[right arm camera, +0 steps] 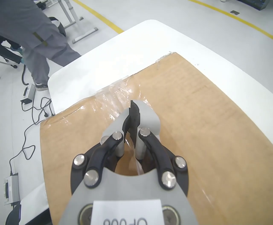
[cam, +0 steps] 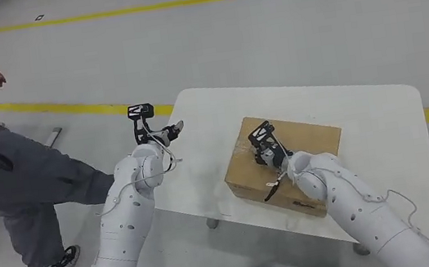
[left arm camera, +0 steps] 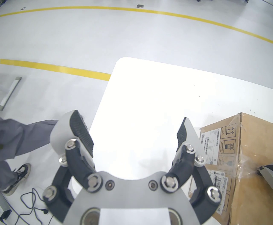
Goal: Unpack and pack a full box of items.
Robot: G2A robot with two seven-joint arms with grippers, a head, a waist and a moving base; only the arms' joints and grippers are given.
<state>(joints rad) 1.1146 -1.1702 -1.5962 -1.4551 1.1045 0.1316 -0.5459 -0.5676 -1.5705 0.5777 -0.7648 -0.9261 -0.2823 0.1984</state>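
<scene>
If the right gripper [right arm camera: 134,113], fingers together at the tape [right arm camera: 111,95], pulls hard, the box [right arm camera: 202,110] may slide; the left gripper [left arm camera: 134,136] hangs spread at its nine o'clock.

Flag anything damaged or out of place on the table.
The clear tape on the cardboard box, along its top edge, is crumpled, not flat, right by the shut right gripper. Nothing else stands out.

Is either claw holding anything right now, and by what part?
Left claw is open and empty. Right claw is shut over the tape on the box; whether it pinches that tape cannot be told.
</scene>
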